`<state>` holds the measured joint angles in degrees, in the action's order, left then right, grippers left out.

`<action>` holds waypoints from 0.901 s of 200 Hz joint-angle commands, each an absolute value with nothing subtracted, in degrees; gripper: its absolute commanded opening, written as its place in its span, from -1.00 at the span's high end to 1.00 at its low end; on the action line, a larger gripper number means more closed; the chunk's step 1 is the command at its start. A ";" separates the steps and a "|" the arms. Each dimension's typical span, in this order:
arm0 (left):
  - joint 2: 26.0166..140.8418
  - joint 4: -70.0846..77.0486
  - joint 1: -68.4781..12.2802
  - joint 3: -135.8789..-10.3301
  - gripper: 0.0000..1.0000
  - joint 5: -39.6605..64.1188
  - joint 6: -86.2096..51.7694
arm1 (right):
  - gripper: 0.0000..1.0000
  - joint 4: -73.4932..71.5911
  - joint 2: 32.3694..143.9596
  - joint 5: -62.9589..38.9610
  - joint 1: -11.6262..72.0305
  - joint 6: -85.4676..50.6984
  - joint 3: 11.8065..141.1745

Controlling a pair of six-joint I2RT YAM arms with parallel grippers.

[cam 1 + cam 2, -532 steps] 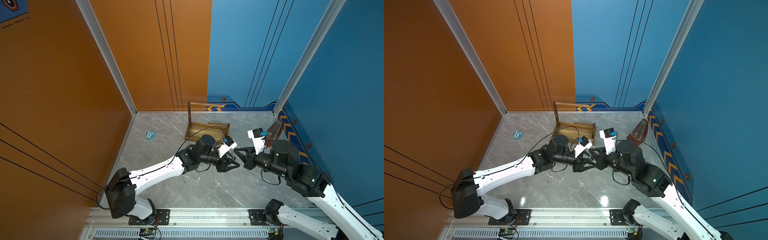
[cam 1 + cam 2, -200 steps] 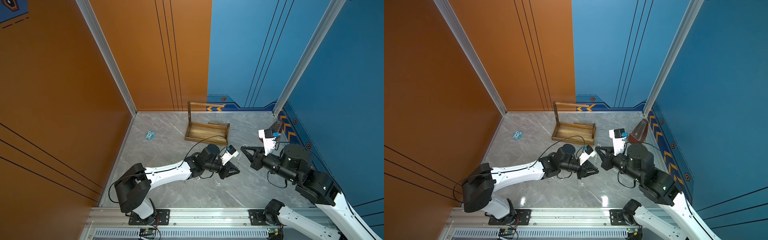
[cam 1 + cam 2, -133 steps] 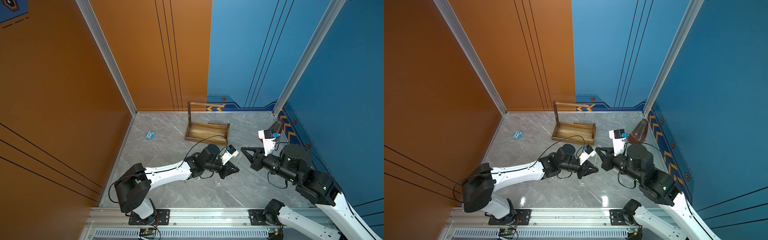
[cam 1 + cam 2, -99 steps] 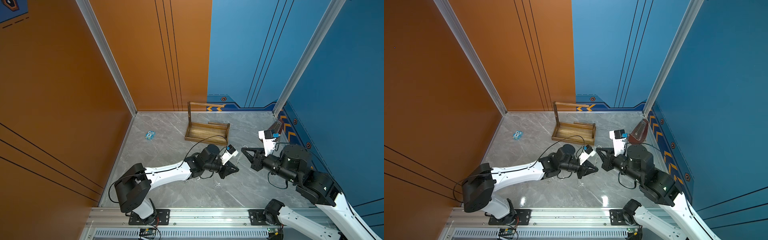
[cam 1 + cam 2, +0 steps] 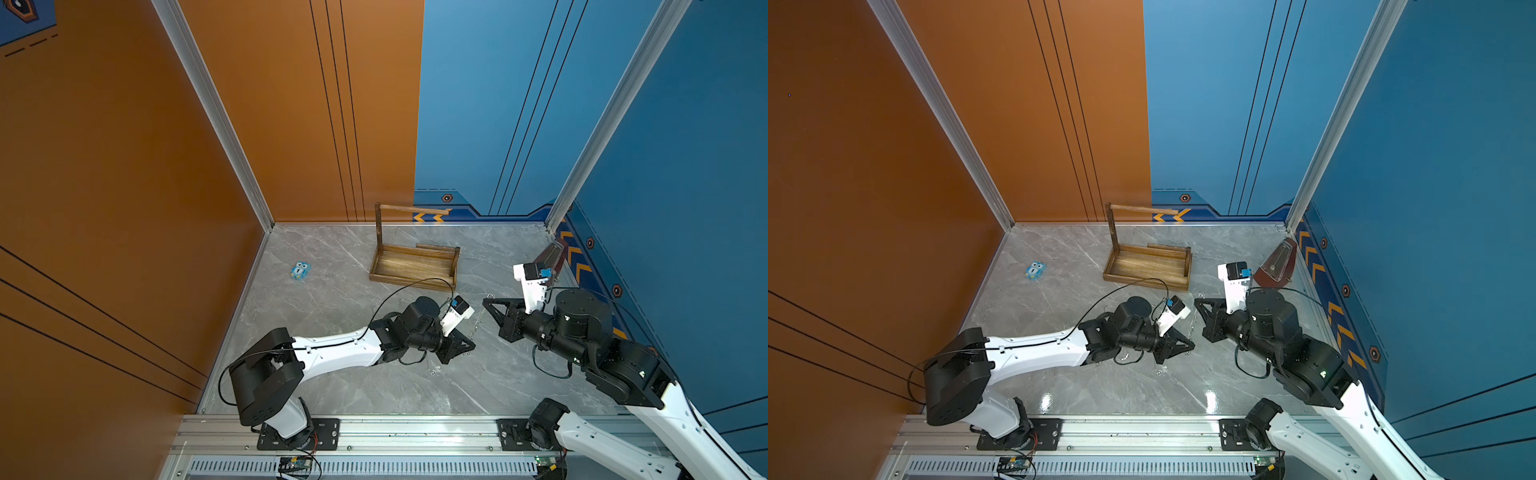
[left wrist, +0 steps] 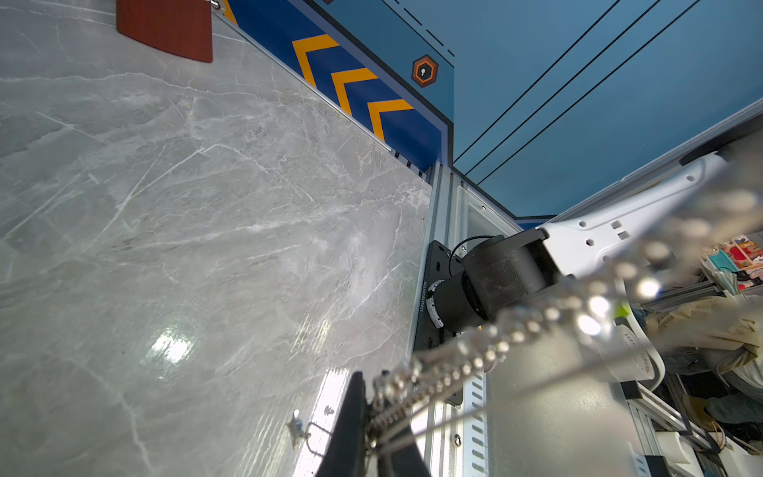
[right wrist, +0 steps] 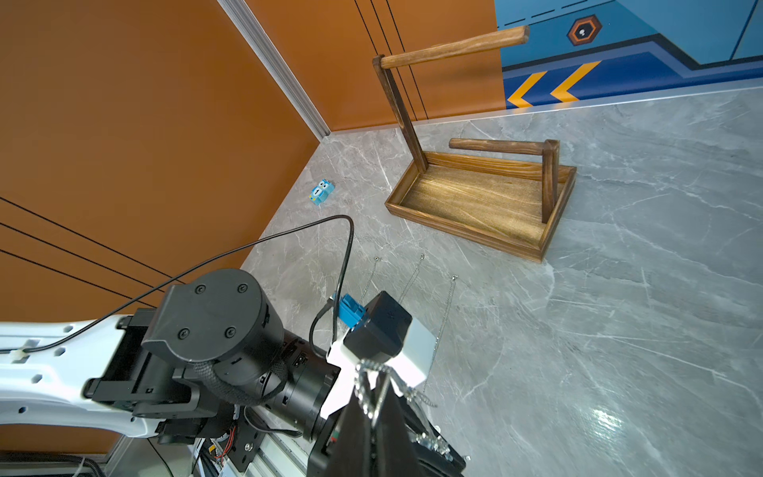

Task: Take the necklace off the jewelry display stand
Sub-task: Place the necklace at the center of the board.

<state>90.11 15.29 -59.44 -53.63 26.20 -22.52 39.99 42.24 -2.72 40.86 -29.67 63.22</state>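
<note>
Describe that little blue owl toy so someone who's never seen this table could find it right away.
Find the orange side wall beside the grey marble table. Near its foot, between that wall and the wooden jewelry display stand, lies the blue owl toy. Unlike the brown stand, it is tiny, bright blue, owl-faced, and touches nothing.

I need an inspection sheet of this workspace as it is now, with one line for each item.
Surface: grey marble-look table, some glare near the front.
Job's things: necklace is off the jewelry display stand and stretched between both grippers; both rods of the stand are bare.
Clutter: blue owl toy; dark red metronome; thin chain strands near the stand, unclear if part of the necklace.
Grippers: left gripper shut on the necklace; right gripper shut on it too.
Cables: black cable arches above the left arm.
Surroundings: orange wall, blue wall, aluminium rail in front.
</note>
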 commanded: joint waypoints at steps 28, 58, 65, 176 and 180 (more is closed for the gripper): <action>89.77 14.97 -62.72 -51.78 1.00 21.09 -26.08 | 1.00 41.74 44.19 -0.11 40.59 -30.32 61.85; 90.63 15.03 -64.56 -51.00 1.00 18.16 -28.38 | 1.00 42.49 44.47 0.76 40.61 -30.65 60.61; 90.89 15.01 -65.04 -50.83 1.00 17.55 -28.67 | 1.00 42.59 44.56 0.87 40.61 -30.79 60.07; 96.23 15.82 -66.71 -48.72 1.00 12.78 -37.56 | 1.00 43.24 49.74 1.21 37.67 -32.27 53.63; 96.31 15.74 -66.62 -48.61 1.00 12.54 -37.76 | 1.00 43.20 50.10 1.23 37.48 -32.11 53.61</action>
<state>95.09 15.31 -65.76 -49.34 14.57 -35.24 41.89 48.42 0.25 38.30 -31.99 54.54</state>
